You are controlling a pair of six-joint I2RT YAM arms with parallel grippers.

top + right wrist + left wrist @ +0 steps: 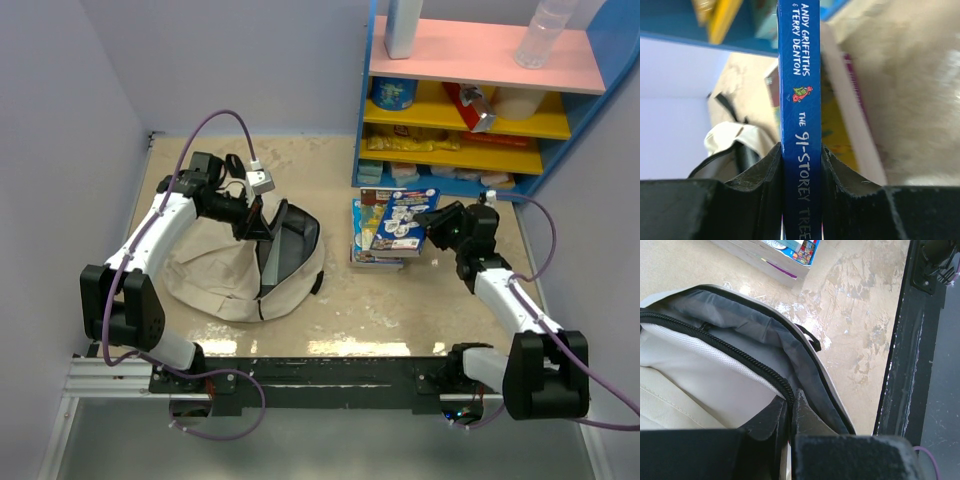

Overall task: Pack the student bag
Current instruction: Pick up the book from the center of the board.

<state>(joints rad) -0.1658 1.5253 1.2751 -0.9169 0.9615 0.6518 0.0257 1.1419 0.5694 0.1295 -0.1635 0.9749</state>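
The beige student bag lies on the table left of centre, its mouth open and grey lining showing. My left gripper is shut on the bag's black zipper edge and holds the opening up. My right gripper is shut on a blue book and holds it just above a stack of books. In the right wrist view the book's blue spine sits between my fingers, with the bag beyond at the left.
A blue shelf unit with pink and yellow shelves of packets and bottles stands at the back right. White walls close the left and back. The black rail runs along the near edge.
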